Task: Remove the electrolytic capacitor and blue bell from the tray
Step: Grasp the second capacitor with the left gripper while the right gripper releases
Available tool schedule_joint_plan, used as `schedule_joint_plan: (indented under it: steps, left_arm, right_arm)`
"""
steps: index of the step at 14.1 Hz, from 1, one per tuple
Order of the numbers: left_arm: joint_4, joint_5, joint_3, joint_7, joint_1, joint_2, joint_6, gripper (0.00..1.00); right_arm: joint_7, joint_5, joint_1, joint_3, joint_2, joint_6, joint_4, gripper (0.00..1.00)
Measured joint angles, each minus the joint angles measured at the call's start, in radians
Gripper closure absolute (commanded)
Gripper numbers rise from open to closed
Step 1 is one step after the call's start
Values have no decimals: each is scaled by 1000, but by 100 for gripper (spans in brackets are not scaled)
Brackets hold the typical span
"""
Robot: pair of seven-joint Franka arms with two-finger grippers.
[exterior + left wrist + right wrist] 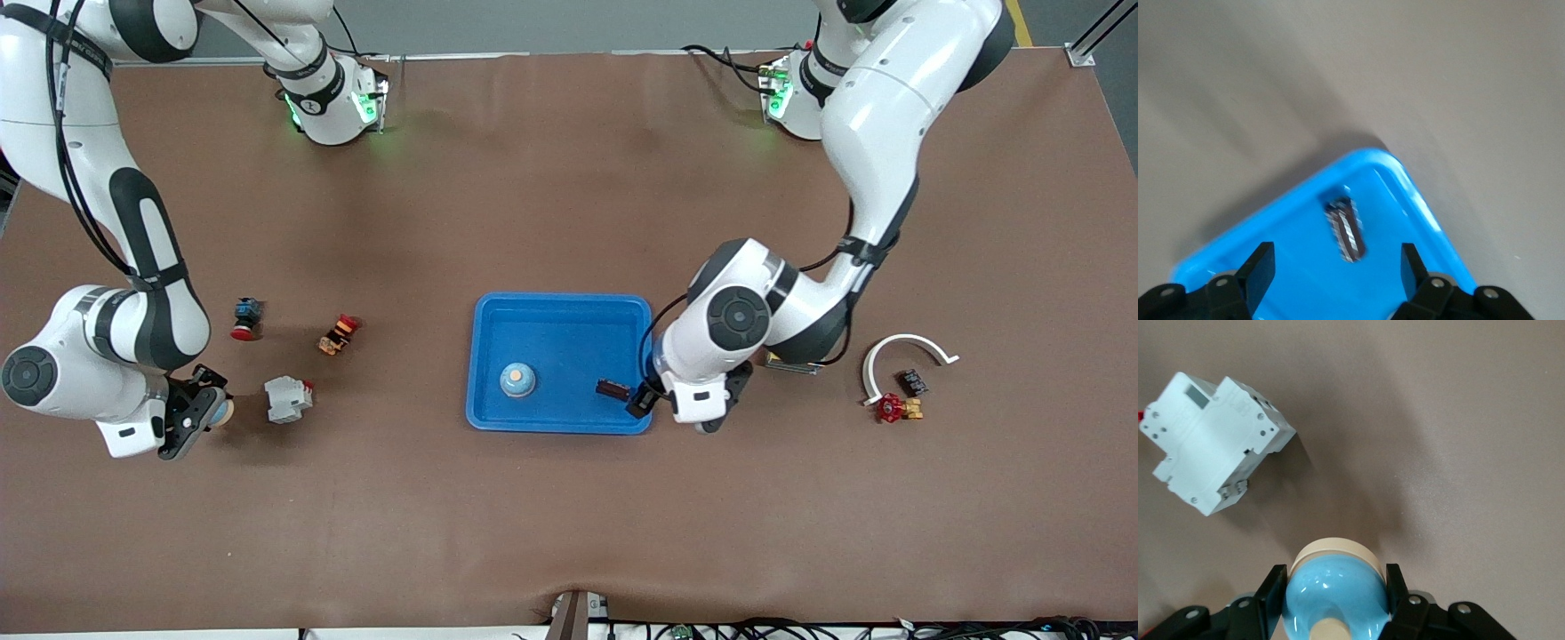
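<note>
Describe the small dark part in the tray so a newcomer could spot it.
Find the bright-blue tray mid-table. On its floor, toward the left arm's end, lies a small dark capacitor, by the left claw. Its only tray-mate is a rounded blue bell.

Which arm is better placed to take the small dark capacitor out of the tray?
The left. Its gripper is at the capacitor in the blue tray, fingers apart. The right gripper is shut on a blue bell off the tray.
</note>
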Motion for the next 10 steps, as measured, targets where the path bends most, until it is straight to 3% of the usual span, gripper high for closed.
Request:
schedule_joint_plan:
  steps: [4, 8, 9, 10]
  left_arm:
    - [10, 0, 36, -62, -66, 58, 100, 38]
    - [13, 0, 112, -154, -134, 90, 113, 38]
    - [13, 0, 118, -178, -138, 97, 113, 38]
    - [14, 0, 120, -193, -139, 102, 114, 38]
  right_arm:
    - [-2, 0, -1, 0, 21, 58, -17, 65]
    - [-3, 0, -1, 0, 28, 65, -18, 63]
    - [-3, 0, -1, 0, 28, 65, -18, 55]
    - [-3, 0, -1, 0, 29, 67, -18, 32]
